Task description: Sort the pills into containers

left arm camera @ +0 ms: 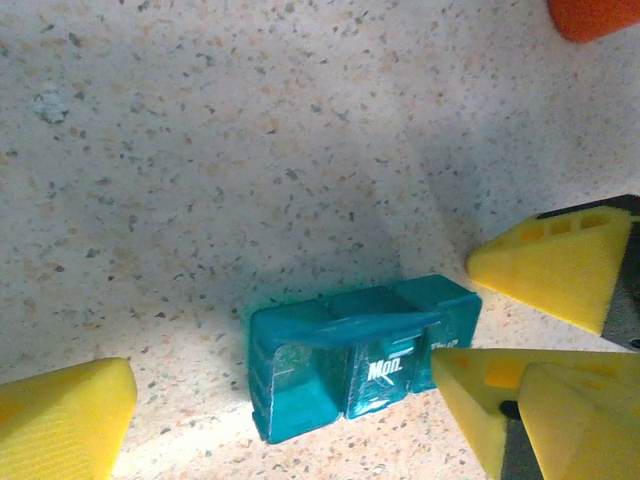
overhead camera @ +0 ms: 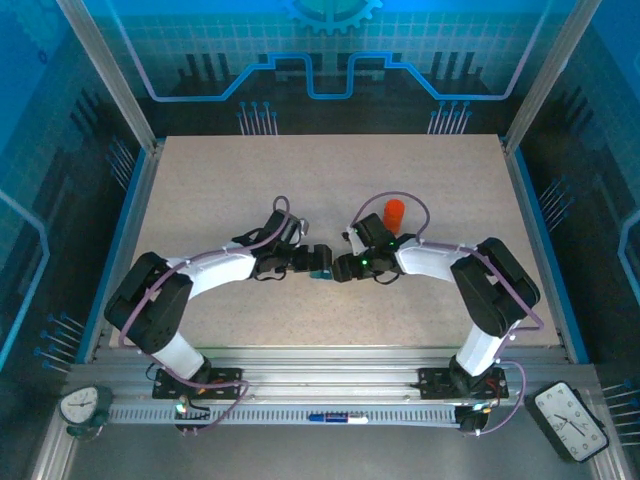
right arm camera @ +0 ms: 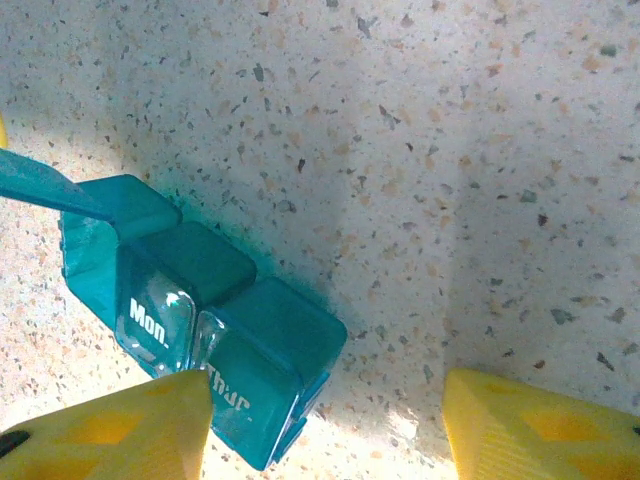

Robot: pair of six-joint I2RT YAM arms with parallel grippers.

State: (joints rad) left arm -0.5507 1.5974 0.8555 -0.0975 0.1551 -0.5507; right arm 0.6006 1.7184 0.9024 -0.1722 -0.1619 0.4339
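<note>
On the speckled tabletop (left arm camera: 200, 150), a boxy translucent-teal pill box (left arm camera: 350, 360)

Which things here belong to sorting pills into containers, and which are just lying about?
For the job:
teal pill box, one lid open
orange bottle, probably the pill supply
left gripper and right gripper, both open at the box

Lying about, by the near rail:
round clock
black clock
small blue-and-white item
</note>
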